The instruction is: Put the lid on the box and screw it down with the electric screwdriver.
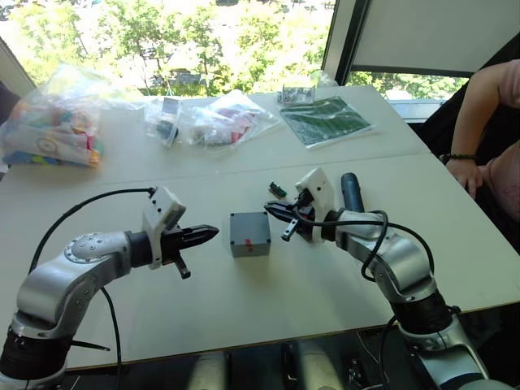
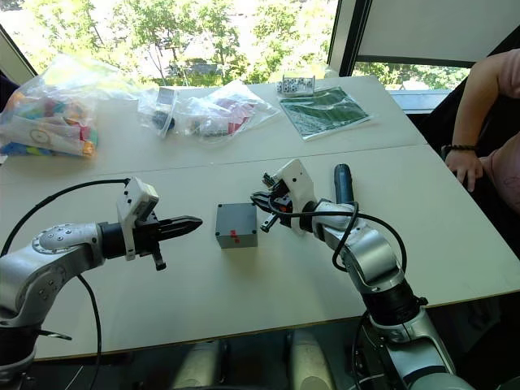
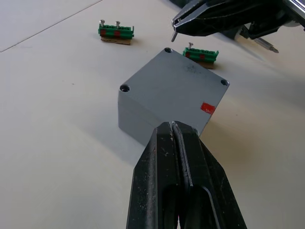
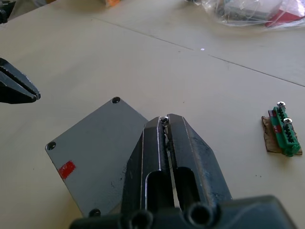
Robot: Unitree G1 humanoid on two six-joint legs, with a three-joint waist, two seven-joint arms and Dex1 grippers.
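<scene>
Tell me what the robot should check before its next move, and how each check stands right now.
1. Lid seated on box: ok, it lies flat on top.
2. Corner holes free: ok for three, all empty; the fourth, cannot tell.
3. Screw held by right gripper: ok, pinched at the tips.
4. Left gripper clear of the box: ok, shut and empty beside it.
5. Electric screwdriver in hand: not ok, it lies on the table behind the right arm.
</scene>
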